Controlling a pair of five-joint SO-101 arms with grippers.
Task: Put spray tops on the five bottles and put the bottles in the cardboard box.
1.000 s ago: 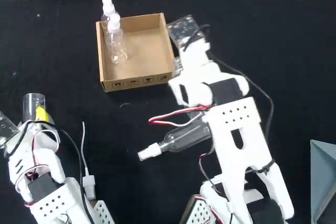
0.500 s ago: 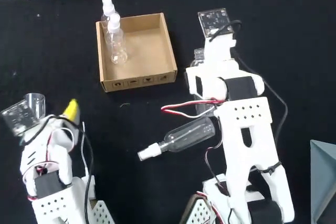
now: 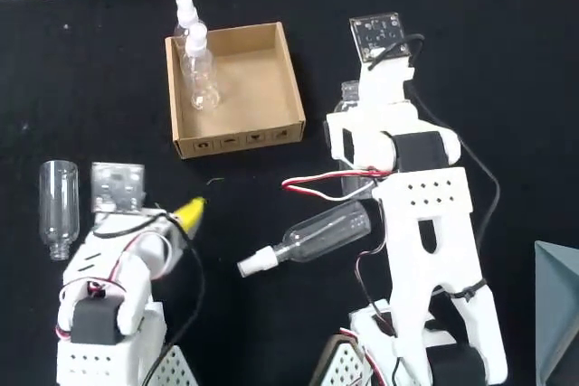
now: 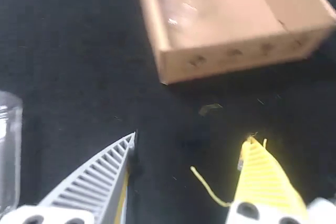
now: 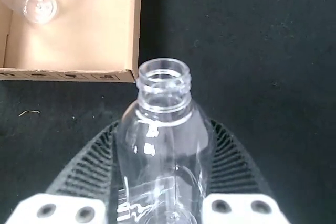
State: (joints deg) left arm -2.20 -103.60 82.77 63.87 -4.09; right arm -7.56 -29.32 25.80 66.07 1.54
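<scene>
1. Our right gripper (image 5: pixel 165 129) is clamped round an uncapped bottle (image 5: pixel 163 93), held at 3 o'clock of the cardboard box (image 3: pixel 235 137)
2. Our left gripper (image 4: pixel 191 137) gapes wide and empty, with a topless bottle (image 3: pixel 59 201) lying at its 9 o'clock
3. The risks, as we judge them: boxing the held bottle capless, or clipping the box wall and shoving it

Bright, even light glints off the clear bottle (image 5: pixel 163 145).

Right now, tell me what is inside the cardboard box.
The nearer bottle and the farther bottle, both spray-topped, sit against the box wall. The farther one's base is covered.
</scene>
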